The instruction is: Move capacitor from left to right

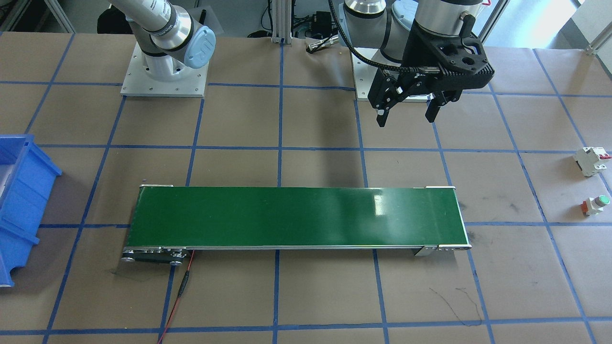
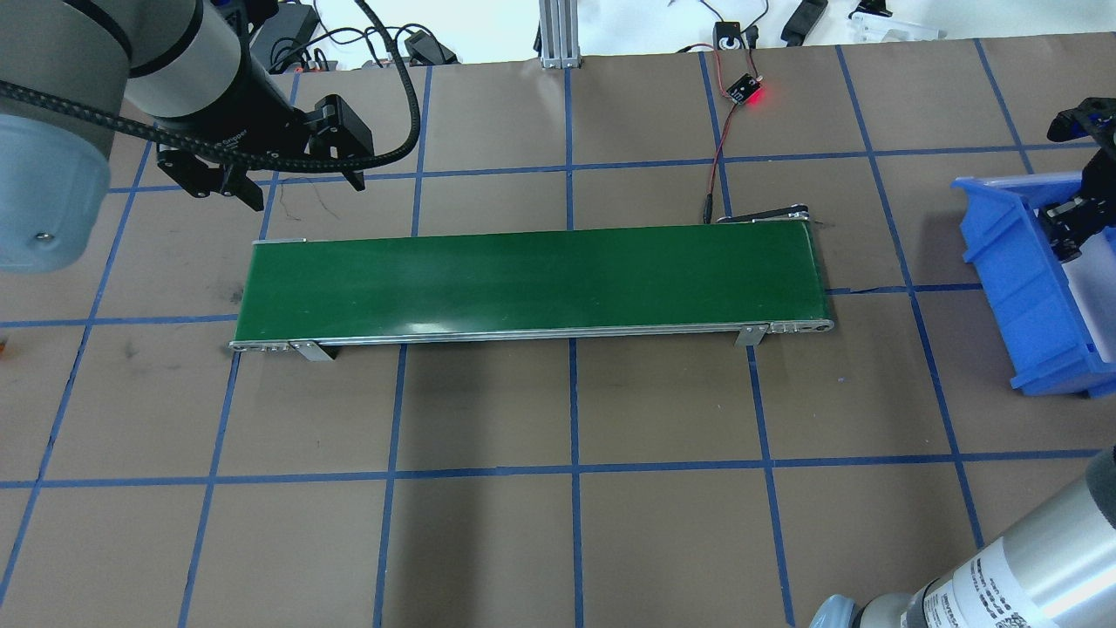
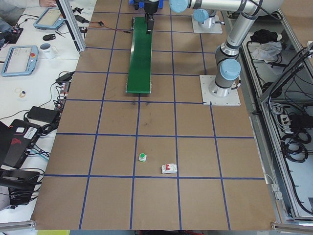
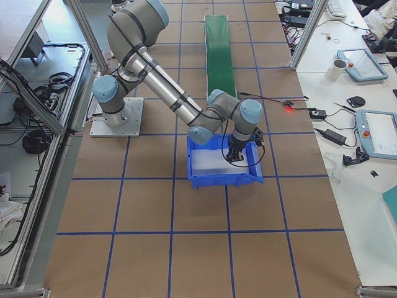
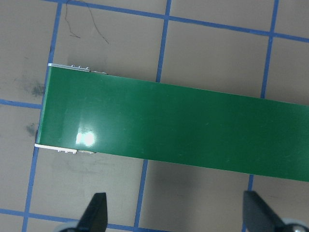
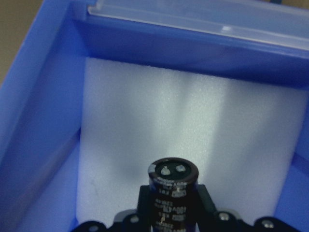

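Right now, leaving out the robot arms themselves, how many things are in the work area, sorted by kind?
Capacitor: 1
White block with red tab: 1
Green-capped push button: 1
Blue bin: 1
Green conveyor belt: 1
Total: 5
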Controlling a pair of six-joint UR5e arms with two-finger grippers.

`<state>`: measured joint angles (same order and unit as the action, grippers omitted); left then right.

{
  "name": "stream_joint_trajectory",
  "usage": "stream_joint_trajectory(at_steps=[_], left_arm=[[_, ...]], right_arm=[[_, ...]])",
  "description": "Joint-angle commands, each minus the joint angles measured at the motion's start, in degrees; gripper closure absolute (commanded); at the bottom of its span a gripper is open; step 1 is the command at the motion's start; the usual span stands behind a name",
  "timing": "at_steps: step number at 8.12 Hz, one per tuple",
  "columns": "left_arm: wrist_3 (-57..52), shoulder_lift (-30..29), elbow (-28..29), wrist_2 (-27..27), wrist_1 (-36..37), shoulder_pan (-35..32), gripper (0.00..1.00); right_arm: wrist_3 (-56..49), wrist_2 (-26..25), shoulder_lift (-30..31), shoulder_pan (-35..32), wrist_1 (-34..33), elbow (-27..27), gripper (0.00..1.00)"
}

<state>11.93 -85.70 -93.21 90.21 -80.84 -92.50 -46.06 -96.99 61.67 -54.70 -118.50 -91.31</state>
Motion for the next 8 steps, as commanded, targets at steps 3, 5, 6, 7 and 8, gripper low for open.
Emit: stream_joint_trajectory(at_steps=[3,5,6,7,8], left_arm=[[0.0,-0.2,-0.1,-0.1,0.1,0.0,0.00],[0.3,-0.3,-0.3,0.1,0.1,0.0,0.00],[0.4,-0.3,-0.3,0.1,0.1,0.0,0.00],[0.5,-0.5,-0.4,0.1,0.1,0.0,0.00],[0.7,-0.5,-0.4,0.1,0.1,0.0,0.00]], right_arm=[[0.3,-3.1,11.8,-0.6,6.9,0.0,0.00],[9.9,-3.1,19.9,-7.0,9.0,0.0,0.00],[16.8,-2.9,22.2,-11.4,12.0,0.0,0.00],[20.3,-2.4,23.4,-16.3,12.6,0.0,0.00],[24.6,1.3,23.7,-20.2,13.4,0.0,0.00]])
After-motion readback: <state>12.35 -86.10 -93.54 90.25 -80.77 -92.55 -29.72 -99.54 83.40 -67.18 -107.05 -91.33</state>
